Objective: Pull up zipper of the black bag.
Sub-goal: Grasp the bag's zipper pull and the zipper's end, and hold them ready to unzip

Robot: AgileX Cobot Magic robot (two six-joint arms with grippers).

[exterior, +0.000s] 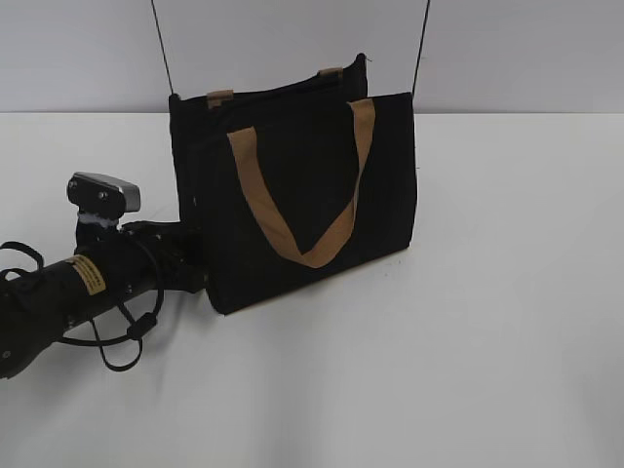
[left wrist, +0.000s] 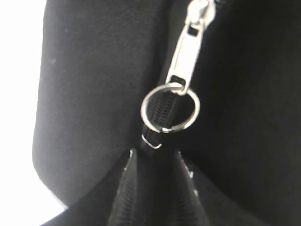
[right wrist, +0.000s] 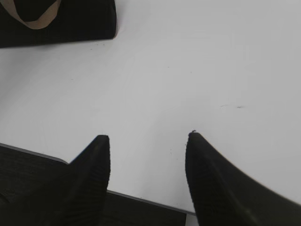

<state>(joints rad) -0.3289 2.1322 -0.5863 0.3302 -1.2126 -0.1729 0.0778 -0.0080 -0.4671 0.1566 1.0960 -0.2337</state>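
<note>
The black bag [exterior: 292, 195] stands upright on the white table, its tan handles hanging on its front. In the left wrist view the silver zipper pull tab [left wrist: 186, 61] with its round ring hangs along the black track on the bag's side. My left gripper [left wrist: 155, 157] sits just below the ring. Its fingers are close together on the bag's fabric at the track's lower end. In the exterior view the left arm [exterior: 97, 278] reaches the bag's lower left side. My right gripper [right wrist: 148, 141] is open and empty over the table, apart from the bag's corner [right wrist: 70, 23].
Two thin black rods [exterior: 161, 44] rise behind the bag. The white table [exterior: 468, 341] stretches right of and in front of the bag. The table's near edge [right wrist: 141, 200] shows under the right gripper. A loose cable [exterior: 127, 331] hangs from the left arm.
</note>
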